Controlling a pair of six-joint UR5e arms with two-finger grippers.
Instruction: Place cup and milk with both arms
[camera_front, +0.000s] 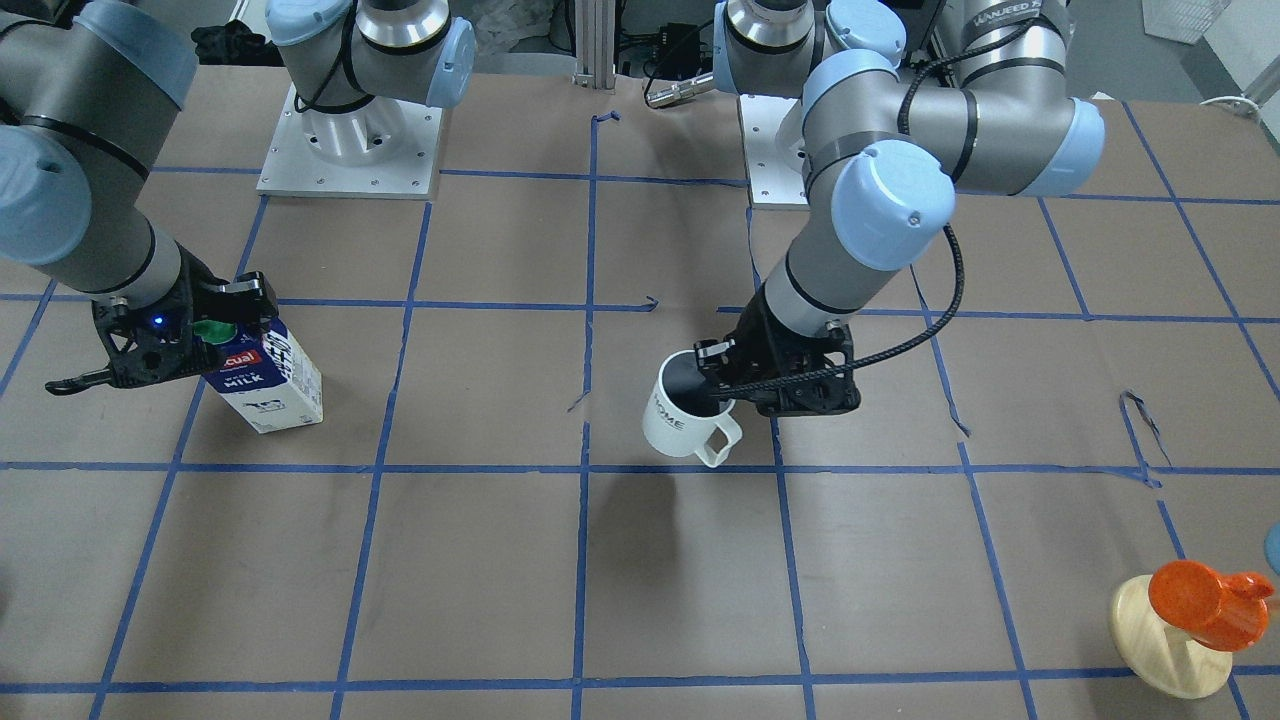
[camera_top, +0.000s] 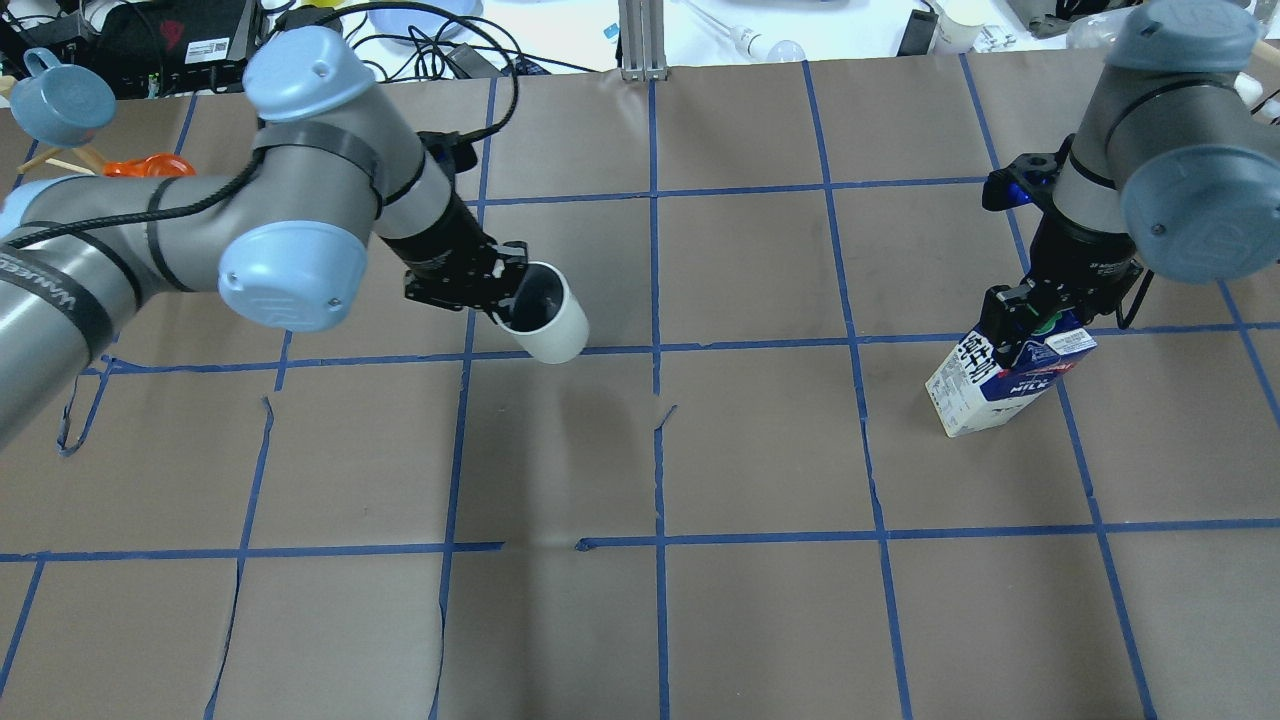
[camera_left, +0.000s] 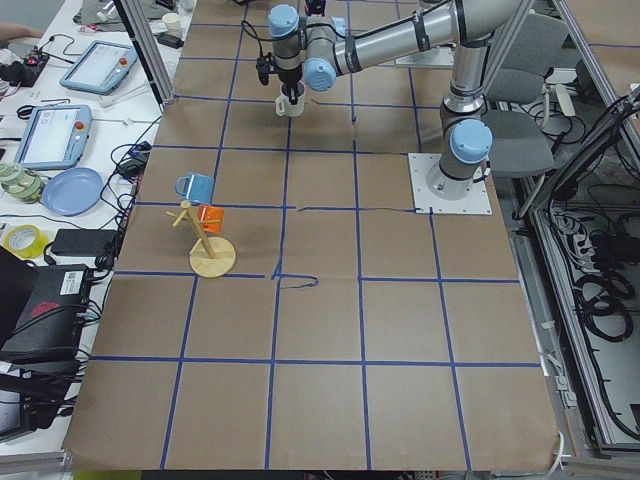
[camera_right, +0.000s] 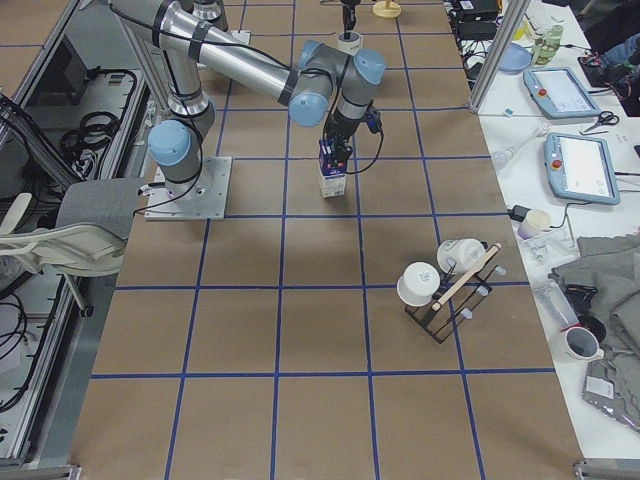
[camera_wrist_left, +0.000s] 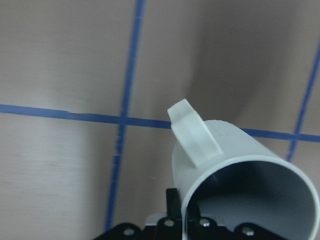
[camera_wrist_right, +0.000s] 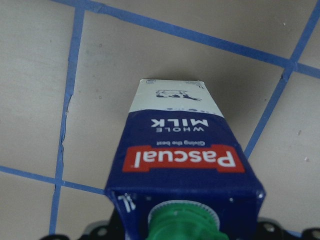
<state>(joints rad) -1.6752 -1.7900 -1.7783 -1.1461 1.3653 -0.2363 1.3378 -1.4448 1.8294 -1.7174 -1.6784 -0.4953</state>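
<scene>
One cup (camera_top: 552, 322), tilted, is clamped by its rim in the left gripper (camera_top: 503, 290); one milk (camera_top: 1000, 388), well to the cup's right, leans with its top between the right gripper's closing fingers. Open table (camera_top: 760, 620) spreads between them and beyond the cup

1. I see a table (camera_top: 760, 450) covered in brown paper and crossed by a blue tape grid (camera_top: 657, 300).
2. At its left end, a wooden mug stand (camera_left: 212, 258) holds orange and blue cups.
3. At its right end sits a black rack (camera_right: 440, 312) with white cups.
4. White side benches carry tablets (camera_left: 48, 135) and cables.
5. A grey chair (camera_left: 520, 130) stands behind the table.
</scene>
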